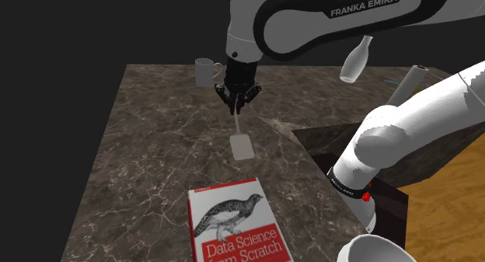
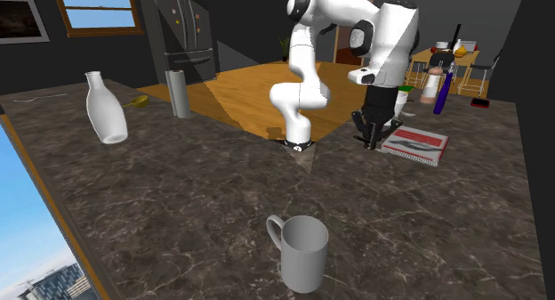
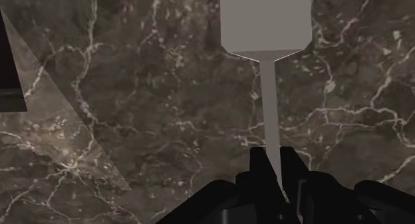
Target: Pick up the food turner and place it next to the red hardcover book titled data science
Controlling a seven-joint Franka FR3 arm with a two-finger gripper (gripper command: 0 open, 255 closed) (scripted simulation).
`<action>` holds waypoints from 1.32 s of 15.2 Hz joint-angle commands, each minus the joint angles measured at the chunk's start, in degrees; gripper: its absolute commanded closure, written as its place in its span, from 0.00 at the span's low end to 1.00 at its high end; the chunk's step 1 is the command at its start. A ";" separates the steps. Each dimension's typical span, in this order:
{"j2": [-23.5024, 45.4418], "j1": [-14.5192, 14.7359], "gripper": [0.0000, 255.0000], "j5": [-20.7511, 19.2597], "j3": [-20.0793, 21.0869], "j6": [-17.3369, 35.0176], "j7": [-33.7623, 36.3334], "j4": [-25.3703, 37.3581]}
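Note:
The food turner (image 1: 242, 146) is plain grey, with a thin handle and a flat blade. My gripper (image 1: 235, 105) is shut on the handle's end, and the blade points toward the red Data Science book (image 1: 237, 225) at the counter's near edge. In the wrist view the black fingers (image 3: 259, 164) clasp the handle of the turner (image 3: 266, 30) over the dark marble. I cannot tell whether the blade rests on the counter. In the second exterior view the gripper (image 2: 371, 140) hangs just left of the book (image 2: 416, 144).
A white mug (image 1: 206, 70) stands at the far edge of the marble counter (image 1: 148, 151). A white bottle (image 2: 104, 109) and a grey cylinder (image 2: 180, 93) stand to the side. The counter drops to a wooden floor (image 1: 455, 206) at the shoulder view's right.

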 commanded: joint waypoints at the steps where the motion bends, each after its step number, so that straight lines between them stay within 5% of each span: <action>1: 2.17 0.35 1.00 0.06 2.66 0.34 3.26 2.02; 6: 8.06 0.44 1.00 -1.36 8.70 0.51 10.77 7.91; 20: 13.33 -0.34 1.00 -3.25 11.78 12.66 13.20 0.46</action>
